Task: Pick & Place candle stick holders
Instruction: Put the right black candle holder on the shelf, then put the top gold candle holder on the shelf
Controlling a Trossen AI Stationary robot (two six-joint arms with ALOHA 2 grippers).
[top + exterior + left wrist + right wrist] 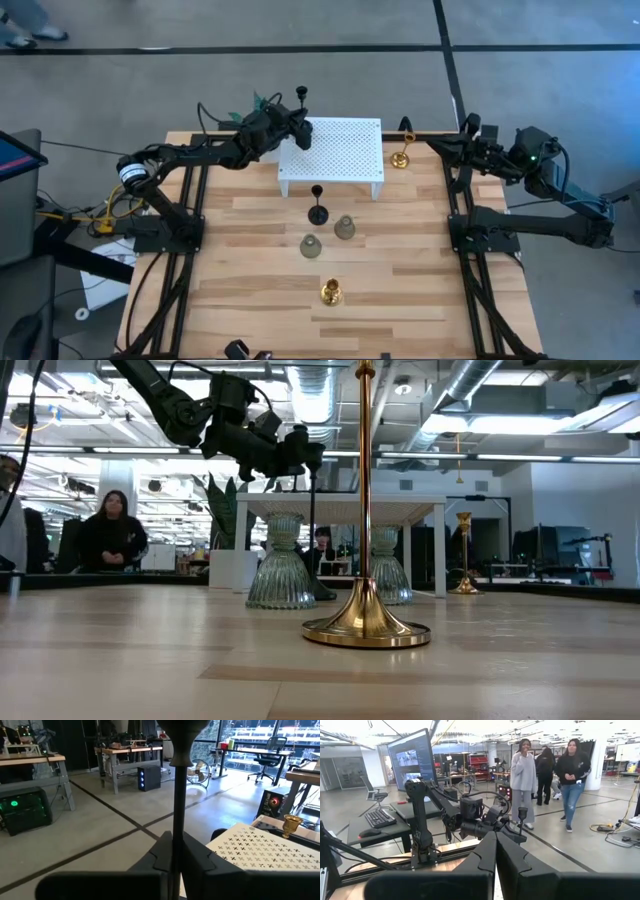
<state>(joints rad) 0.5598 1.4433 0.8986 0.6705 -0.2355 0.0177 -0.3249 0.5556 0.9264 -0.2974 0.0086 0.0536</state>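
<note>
Left wrist view gives you the black candle stick holder (178,795) upright, its slim stem clamped between the left pincer (176,857)'s fingers (200,855). From the high view, that held holder (301,97) sits above the far left corner of the white perforated platform (335,150), with the small green plant (262,103) just beside the left pincer (297,118). You can see the second black holder (317,208) standing on the desk (250,280) just in front of the platform. Two grey-green glassy holders (344,228) (311,246) stand near it, slightly closer to you. One gold holder (331,292) stands nearer the front edge, and the other gold holder (400,158) stands at the platform's far right side. Your right pincer (496,852) has its fingers together on nothing, and waits at the desk's far right edge (467,135). Several people (522,770) stand in the room beyond.
</note>
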